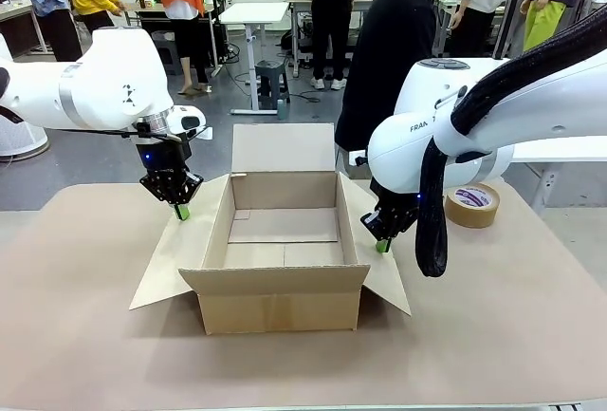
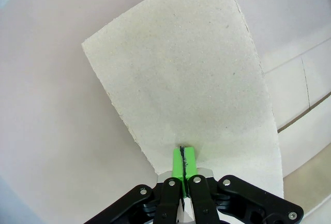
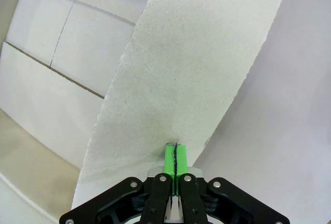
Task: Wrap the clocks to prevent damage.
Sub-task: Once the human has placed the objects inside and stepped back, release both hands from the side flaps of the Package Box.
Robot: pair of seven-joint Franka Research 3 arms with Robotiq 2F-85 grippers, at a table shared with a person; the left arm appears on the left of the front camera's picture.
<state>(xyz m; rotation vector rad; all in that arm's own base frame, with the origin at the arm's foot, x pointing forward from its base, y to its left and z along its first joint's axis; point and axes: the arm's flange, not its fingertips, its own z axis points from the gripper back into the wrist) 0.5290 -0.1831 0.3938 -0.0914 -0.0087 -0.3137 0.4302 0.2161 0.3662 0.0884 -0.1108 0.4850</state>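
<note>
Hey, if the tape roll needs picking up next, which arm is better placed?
Right, probably. The tape roll lies on the table close to the right gripper, which is shut at the right flap of the box. The left gripper is across the box.

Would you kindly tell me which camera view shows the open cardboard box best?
The front view: the whole cardboard box is there, flaps open, and you look down into it. The left wrist view gives its left side flap and a strip of the inside; the right wrist view gives its right side flap likewise.

Tape roll (image 1: pixel 472 215), seemingly flat, on table (image 1: pixel 95 335)
</note>
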